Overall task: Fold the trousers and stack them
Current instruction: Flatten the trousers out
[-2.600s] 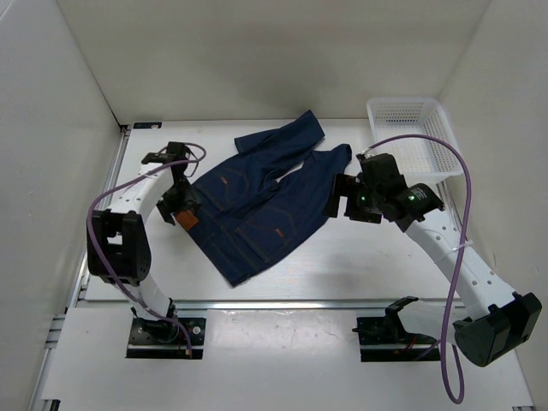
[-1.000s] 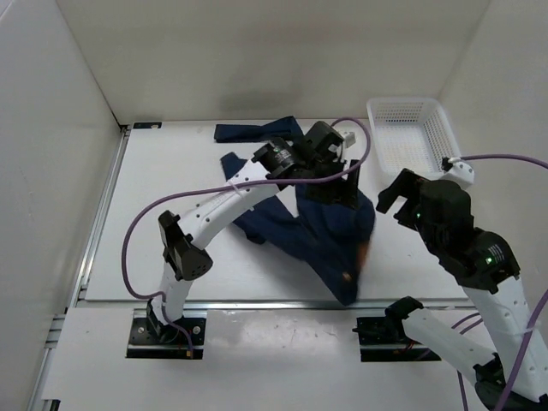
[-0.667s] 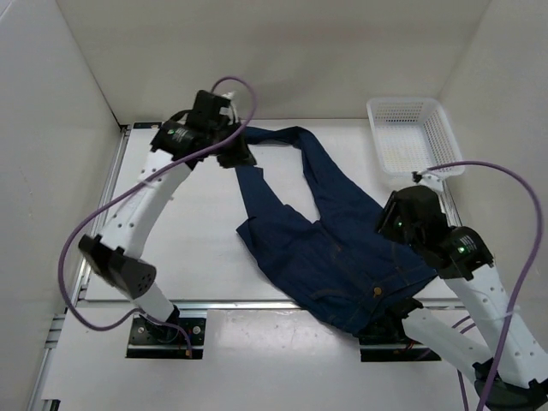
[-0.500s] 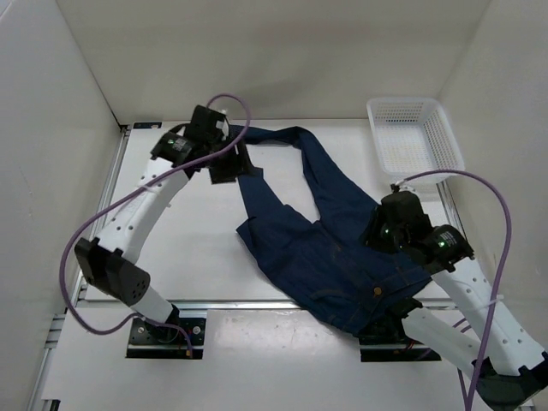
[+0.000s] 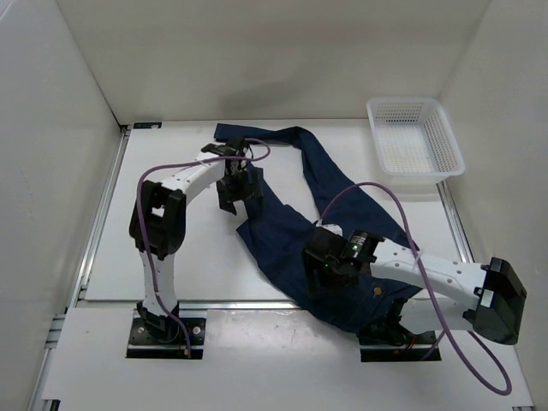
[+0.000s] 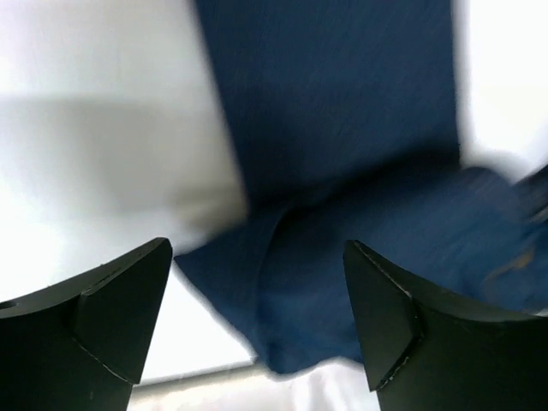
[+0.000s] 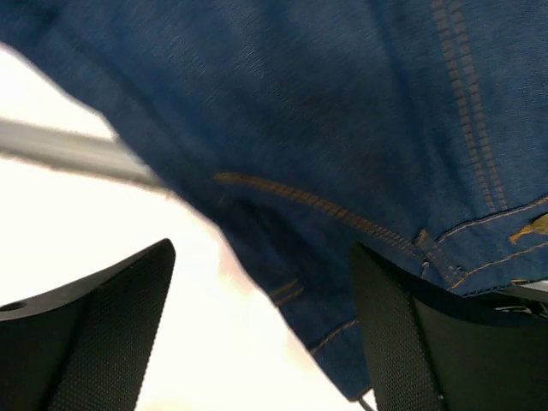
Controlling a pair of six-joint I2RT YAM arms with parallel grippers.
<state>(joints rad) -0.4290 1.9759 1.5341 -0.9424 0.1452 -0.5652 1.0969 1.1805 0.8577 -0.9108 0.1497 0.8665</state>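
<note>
The trousers (image 5: pixel 342 227) are dark navy jeans with tan stitching. They lie spread on the white table, with the waist part over the near edge and the legs running to the back left. My left gripper (image 5: pixel 240 185) hovers over the left leg, open and empty. The left wrist view shows blue cloth (image 6: pixel 342 128) under the left gripper's (image 6: pixel 257 330) spread fingers. My right gripper (image 5: pixel 330 267) is over the waist part, open and empty. In the right wrist view the right gripper (image 7: pixel 261 342) sits above the denim (image 7: pixel 342 103) and its tan seams.
A white mesh basket (image 5: pixel 414 137) stands at the back right corner. White walls enclose the table on the left, back and right. A metal rail (image 5: pixel 257 304) runs along the near edge, and the waist part drapes over it. Purple cables loop above both arms.
My left gripper has moved right, onto the left leg. My right gripper has swung left and nearer, over the waist part. The trousers lie much as before.
</note>
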